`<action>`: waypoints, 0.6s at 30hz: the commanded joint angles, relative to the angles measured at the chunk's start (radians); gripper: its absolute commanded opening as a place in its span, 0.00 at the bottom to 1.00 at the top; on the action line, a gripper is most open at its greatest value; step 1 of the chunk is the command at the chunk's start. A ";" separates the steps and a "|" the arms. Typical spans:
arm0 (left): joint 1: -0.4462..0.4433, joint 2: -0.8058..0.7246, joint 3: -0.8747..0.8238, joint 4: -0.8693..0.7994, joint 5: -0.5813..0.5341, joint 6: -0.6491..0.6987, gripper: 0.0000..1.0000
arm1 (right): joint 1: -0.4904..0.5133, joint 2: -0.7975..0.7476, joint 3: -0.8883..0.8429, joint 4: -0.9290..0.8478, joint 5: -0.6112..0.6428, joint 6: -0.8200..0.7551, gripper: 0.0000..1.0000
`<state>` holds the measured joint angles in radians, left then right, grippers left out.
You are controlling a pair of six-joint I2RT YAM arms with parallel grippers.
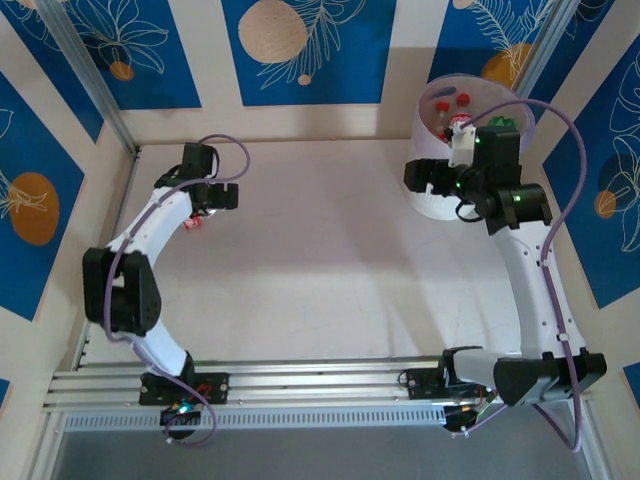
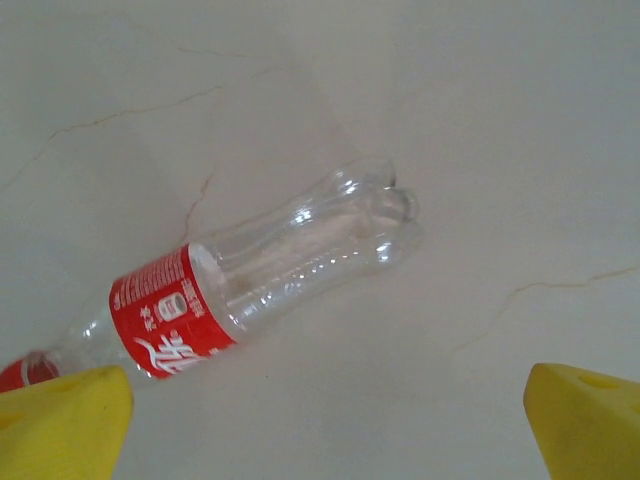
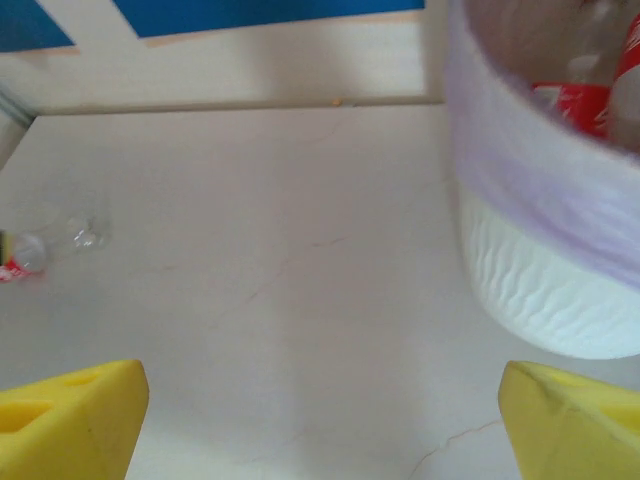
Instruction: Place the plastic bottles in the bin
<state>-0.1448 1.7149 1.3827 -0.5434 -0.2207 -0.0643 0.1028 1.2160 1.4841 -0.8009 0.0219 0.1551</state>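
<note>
A clear plastic bottle [image 2: 270, 265] with a red label and red cap lies on its side on the table, cap toward the lower left. My left gripper [image 2: 330, 430] hovers just above it, open, its yellow fingertips [image 2: 60, 420] spread wide with nothing between them. From above, that bottle [image 1: 193, 222] peeks out under the left gripper [image 1: 207, 205]. The white bin [image 1: 432, 200] with its lilac liner stands at the far right and holds several bottles [image 1: 460, 128]. My right gripper [image 3: 320, 420] is open and empty beside the bin [image 3: 540, 280]. In the top view the right gripper [image 1: 440, 185] sits at the bin's near side.
Blue-patterned walls close in the table at the back and sides. An aluminium rail [image 1: 320, 385] runs along the near edge by the arm bases. The right wrist view catches the lying bottle [image 3: 30, 255] far off at the left.
</note>
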 commanded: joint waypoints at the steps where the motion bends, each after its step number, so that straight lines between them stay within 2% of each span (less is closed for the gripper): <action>1: 0.040 0.082 0.054 -0.039 -0.046 0.162 1.00 | 0.011 -0.058 -0.080 -0.023 -0.044 0.050 0.90; 5: 0.061 0.164 0.061 0.005 -0.095 0.194 1.00 | 0.012 -0.110 -0.150 -0.049 -0.048 0.065 0.89; 10: 0.104 0.244 0.102 0.014 -0.054 0.193 1.00 | 0.011 -0.125 -0.162 -0.081 -0.027 0.049 0.89; 18: 0.109 0.346 0.183 -0.016 -0.048 0.223 1.00 | 0.013 -0.115 -0.178 -0.068 -0.038 0.056 0.88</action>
<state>-0.0410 2.0289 1.5188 -0.5369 -0.2710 0.1349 0.1104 1.1080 1.3243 -0.8612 -0.0006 0.1967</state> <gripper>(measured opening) 0.998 0.887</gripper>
